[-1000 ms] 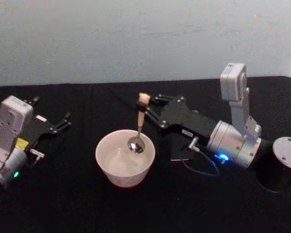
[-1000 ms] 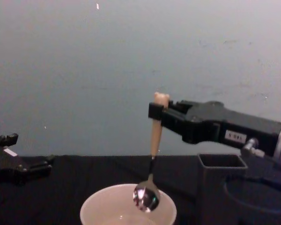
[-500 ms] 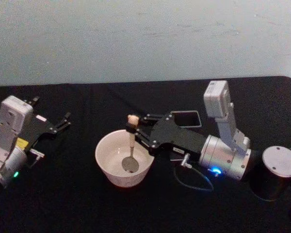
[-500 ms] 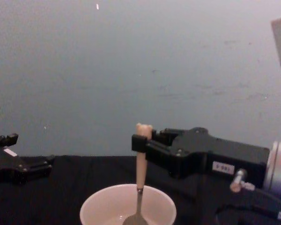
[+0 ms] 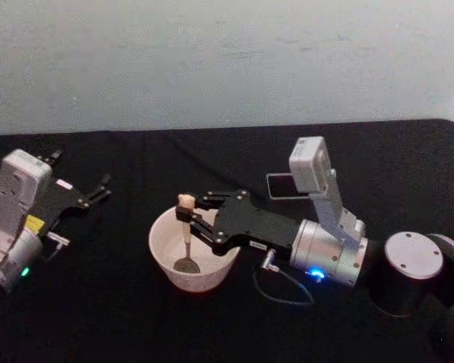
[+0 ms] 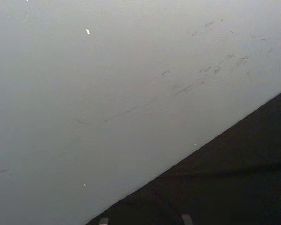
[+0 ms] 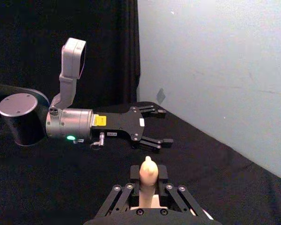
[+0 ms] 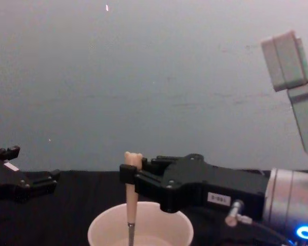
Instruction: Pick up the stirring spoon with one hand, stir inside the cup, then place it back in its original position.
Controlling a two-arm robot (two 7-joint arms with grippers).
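My right gripper [image 5: 188,217] pinches beige bear-topped spoon [image 5: 186,240] upright in wide cream cup [image 5: 160,255], bowl nr 6 o'clock wall. Dark grey square holder [image 5: 278,186] at 2 o'clock; left gripper [image 5: 100,189] spread, 9 o'clock.

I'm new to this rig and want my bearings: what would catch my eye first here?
The right gripper, mid-table, has its jaws shut on the stirring spoon, holding it upright with its bowl down inside the cream cup. The spoon's tiny bear head pokes up above the jaws. The left gripper sits parked at the far left, jaws open, and the dark grey holder stands behind the right arm.
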